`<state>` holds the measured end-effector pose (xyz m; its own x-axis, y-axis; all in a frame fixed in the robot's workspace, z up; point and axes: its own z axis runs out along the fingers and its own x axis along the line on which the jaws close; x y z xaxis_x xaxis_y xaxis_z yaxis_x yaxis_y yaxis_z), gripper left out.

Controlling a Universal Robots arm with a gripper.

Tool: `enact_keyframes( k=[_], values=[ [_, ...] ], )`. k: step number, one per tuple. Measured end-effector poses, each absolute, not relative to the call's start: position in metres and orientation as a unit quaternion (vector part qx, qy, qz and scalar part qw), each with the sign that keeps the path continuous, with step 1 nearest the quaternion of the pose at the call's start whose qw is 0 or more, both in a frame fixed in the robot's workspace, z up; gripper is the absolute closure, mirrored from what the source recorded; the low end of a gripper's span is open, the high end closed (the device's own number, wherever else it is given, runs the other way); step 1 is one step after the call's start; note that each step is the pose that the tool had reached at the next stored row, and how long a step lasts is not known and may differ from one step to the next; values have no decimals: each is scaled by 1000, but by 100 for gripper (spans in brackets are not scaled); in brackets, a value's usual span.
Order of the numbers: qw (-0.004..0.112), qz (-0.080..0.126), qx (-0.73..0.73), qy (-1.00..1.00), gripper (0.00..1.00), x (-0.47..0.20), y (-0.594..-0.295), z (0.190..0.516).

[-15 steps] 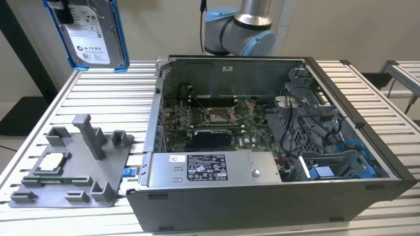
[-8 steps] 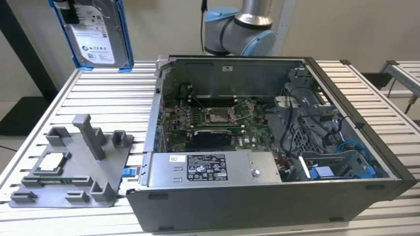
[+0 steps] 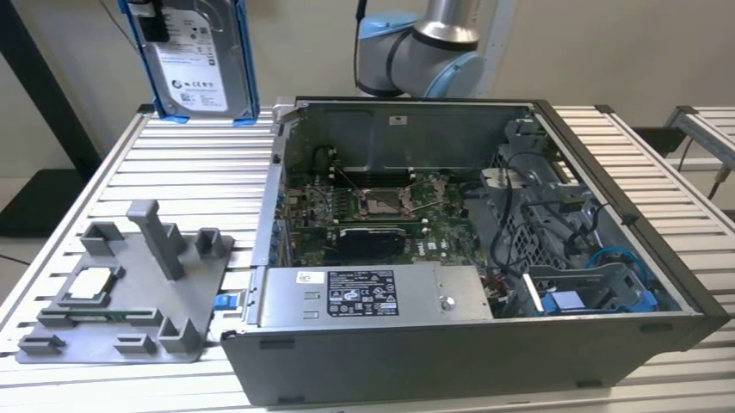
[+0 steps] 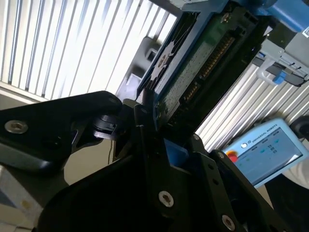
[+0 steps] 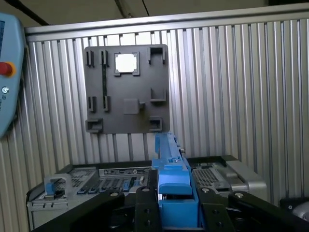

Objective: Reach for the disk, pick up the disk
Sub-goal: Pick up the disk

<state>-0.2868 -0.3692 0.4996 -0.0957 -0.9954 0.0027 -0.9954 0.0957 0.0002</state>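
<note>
The disk (image 3: 201, 60), a silver-grey hard drive with a white label and blue rails, hangs upright above the table's far corner at the exterior view's left. My gripper (image 3: 147, 13) is shut on its top edge. In the first wrist view the blue rail of the disk (image 5: 174, 186) sits clamped between my black fingers (image 5: 145, 208). The second wrist view shows the green circuit-board side of the disk (image 4: 193, 67) running away from my gripper (image 4: 154, 121).
An open computer case (image 3: 270, 198) takes up the middle of the slatted table, with a silver box (image 3: 367, 297) at its front. A grey fixture plate (image 3: 172, 340) carrying a small square chip (image 3: 92, 282) lies at the exterior view's left. A teach pendant (image 4: 270, 150) lies nearby.
</note>
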Motion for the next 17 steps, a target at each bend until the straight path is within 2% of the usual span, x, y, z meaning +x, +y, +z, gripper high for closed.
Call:
enact_keyframes(
  k=[3,10,17],
  values=[
    [-4,1,673,-739,100,-285,-369,500],
    [-24,12,675,-737,100,-279,-369,500],
    [-26,13,676,-736,100,-264,-369,500]
  ],
)
